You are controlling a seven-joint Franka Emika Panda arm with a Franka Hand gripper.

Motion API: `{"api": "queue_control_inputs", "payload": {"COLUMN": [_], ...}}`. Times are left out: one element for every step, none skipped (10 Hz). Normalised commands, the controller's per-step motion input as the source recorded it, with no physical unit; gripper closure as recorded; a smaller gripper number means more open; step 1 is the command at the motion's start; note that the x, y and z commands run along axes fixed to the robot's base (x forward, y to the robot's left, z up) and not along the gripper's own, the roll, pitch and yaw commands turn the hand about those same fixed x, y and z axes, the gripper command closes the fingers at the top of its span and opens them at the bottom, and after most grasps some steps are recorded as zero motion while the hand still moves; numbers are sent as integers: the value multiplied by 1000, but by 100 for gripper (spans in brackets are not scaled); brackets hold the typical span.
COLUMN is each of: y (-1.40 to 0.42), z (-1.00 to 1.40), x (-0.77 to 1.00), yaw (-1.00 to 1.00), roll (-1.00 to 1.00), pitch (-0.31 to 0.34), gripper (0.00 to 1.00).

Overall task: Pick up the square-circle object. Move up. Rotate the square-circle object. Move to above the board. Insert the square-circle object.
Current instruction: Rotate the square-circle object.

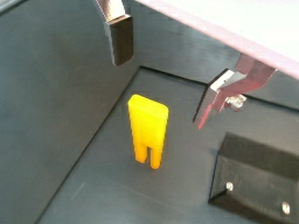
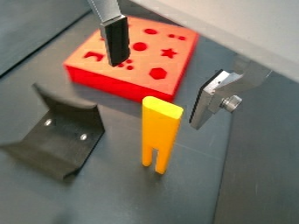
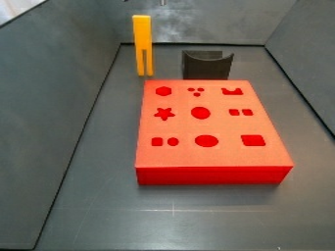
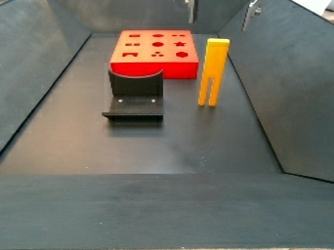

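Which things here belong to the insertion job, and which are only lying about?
Belong to the job:
- square-circle object, standing upright on its prongs, not held
- board, red, flat on the floor
- gripper, open, above the object

Just there:
- fixture, beside the board

Orange-yellow bar (image 4: 213,70): standing upright on the dark floor, two prongs down, free of the open gripper (image 2: 158,74) above, just beside the board's short end. Board (image 3: 207,132): flat, red, lying on the floor, top marked with star, circle, square and hexagon holes, all empty.
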Motion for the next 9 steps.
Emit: {"api": "queue_control_inputs", "payload": {"y": [9, 9, 9, 9, 9, 9, 0, 1, -4], "z": [-26, -25, -23, -21, -20, -17, -1000, -1000, -1000], "x": [35, 36, 36, 37, 37, 38, 0, 11, 28], "yaw": [1000, 1000, 881, 628, 417, 268, 131, 73, 39], "roll": [56, 69, 78, 78, 78, 78, 78, 78, 70], "pitch": [45, 55, 62, 61, 60, 59, 58, 45, 2], "gripper": [0, 0, 0, 0, 0, 0, 0, 0, 0]}}
